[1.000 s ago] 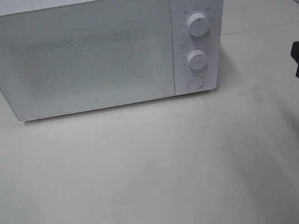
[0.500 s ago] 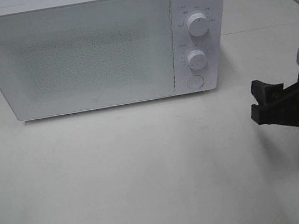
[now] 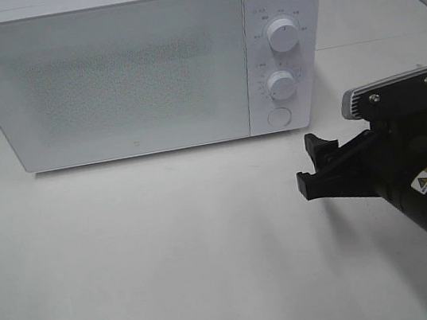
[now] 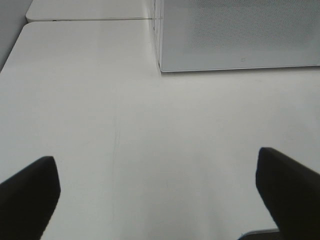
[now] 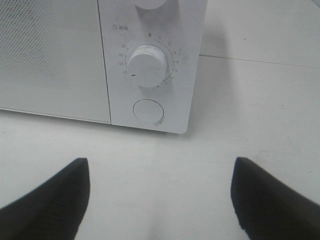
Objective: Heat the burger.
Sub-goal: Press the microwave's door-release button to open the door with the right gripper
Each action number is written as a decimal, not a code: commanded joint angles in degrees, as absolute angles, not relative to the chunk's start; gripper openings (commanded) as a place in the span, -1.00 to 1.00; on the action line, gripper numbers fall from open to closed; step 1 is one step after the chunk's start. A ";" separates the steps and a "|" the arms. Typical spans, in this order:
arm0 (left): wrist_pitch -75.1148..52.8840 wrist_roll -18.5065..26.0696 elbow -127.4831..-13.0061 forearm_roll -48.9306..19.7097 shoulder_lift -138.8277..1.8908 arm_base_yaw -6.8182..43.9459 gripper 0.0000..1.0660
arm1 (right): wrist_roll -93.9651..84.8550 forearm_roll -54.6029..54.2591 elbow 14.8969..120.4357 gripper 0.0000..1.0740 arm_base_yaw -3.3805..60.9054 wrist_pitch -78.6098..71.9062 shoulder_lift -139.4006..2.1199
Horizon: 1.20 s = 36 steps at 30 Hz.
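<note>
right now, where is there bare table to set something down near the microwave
The table is bare in front of the microwave, across the left and middle of the high view. Also bare: the strip right of the microwave. Crowded only at lower right, where the open right gripper hangs.

We see the microwave [image 3: 140,70] as smooth white plastic with a finely dotted front and satin knobs [image 3: 283,34]. The tabletop [image 3: 147,250] is pale, smooth, faintly glossy. The fingers [image 3: 311,186] look matt black plastic, under a brushed metal plate [image 3: 388,89].
</note>
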<state>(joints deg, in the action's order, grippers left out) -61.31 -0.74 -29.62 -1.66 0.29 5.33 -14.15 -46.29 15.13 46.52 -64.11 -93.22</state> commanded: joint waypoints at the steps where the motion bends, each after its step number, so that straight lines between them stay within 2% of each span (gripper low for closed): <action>1: -61.36 -0.63 -29.62 -1.83 0.57 5.21 0.88 | -15.07 -46.64 16.33 0.41 47.04 -64.52 -93.97; 15: -61.36 -0.63 -29.62 -1.83 0.57 5.21 0.88 | -6.42 -46.87 16.33 0.40 47.04 -64.57 -94.08; 26: -61.36 -0.63 -29.62 -1.83 0.57 5.21 0.88 | 27.33 -46.87 16.33 0.35 47.04 -64.63 -94.08; 28: -61.36 -0.63 -29.62 -1.83 0.57 5.21 0.88 | 38.27 -46.87 16.33 0.25 47.04 -64.63 -94.08; 29: -61.36 -0.63 -29.62 -1.83 0.57 5.21 0.88 | 38.27 -46.87 16.33 0.25 47.04 -64.63 -94.08; 31: -61.36 -0.63 -29.62 -1.83 0.57 5.21 0.88 | 49.27 -46.87 16.33 0.11 47.04 -64.63 -94.08; 32: -61.36 -0.63 -29.62 -1.83 0.57 5.21 0.88 | 49.27 -46.87 16.33 0.11 47.04 -64.63 -94.08; 33: -61.36 -0.63 -29.62 -1.83 0.57 5.21 0.88 | 56.95 -46.87 16.33 -0.02 47.04 -64.63 -94.08; 35: -61.36 -0.63 -29.62 -1.83 0.57 5.21 0.88 | 59.87 -46.87 16.33 -0.08 47.04 -64.63 -94.08; 36: -61.36 -0.63 -29.62 -1.83 0.57 5.21 0.88 | 66.18 -46.87 16.33 -0.23 47.04 -64.57 -94.08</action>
<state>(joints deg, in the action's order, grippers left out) -61.31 -0.74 -29.62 -1.66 0.29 5.33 62.97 -47.04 15.93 46.93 -64.11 -94.25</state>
